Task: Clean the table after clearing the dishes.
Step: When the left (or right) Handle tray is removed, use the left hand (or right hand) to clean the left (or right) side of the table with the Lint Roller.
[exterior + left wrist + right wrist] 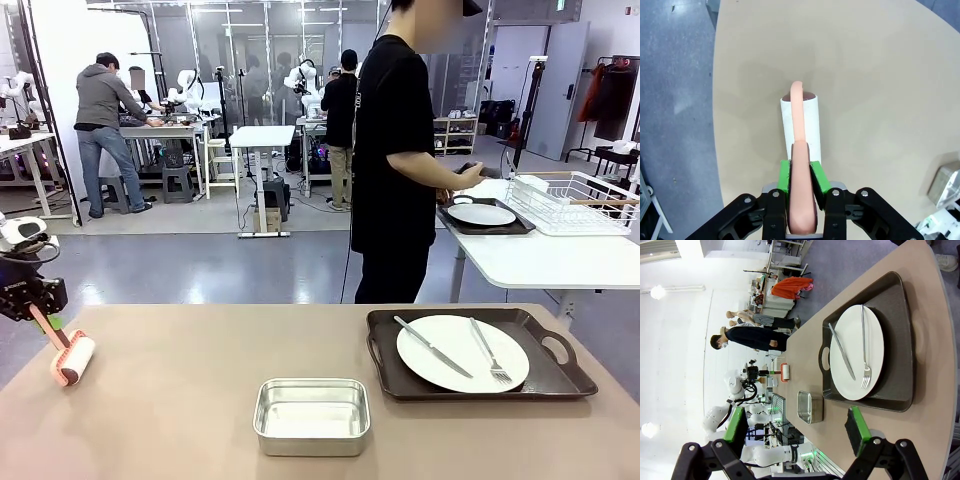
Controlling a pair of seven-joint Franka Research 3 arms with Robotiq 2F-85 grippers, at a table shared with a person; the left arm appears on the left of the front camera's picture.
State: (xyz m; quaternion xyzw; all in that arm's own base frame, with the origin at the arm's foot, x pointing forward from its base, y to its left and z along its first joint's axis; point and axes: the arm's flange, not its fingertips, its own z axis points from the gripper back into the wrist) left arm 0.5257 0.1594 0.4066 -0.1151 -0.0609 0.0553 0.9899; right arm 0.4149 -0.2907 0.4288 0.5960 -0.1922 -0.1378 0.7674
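With left end effector pinching the roller handle and right end effector spread, press flat, sweeping the tabletop toward three o'clock.

Left tool around pink roller at table edge.

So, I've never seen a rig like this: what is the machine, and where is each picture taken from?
It is a two-armed robot at a tan table. The wide picture looks across it from between the arms; the others come from a camera on each wrist. The left gripper is shut on a pink lint roller resting on the table. The right gripper is open, empty. Also there: a steel pan, and a dark tray with a plate, knife and fork.
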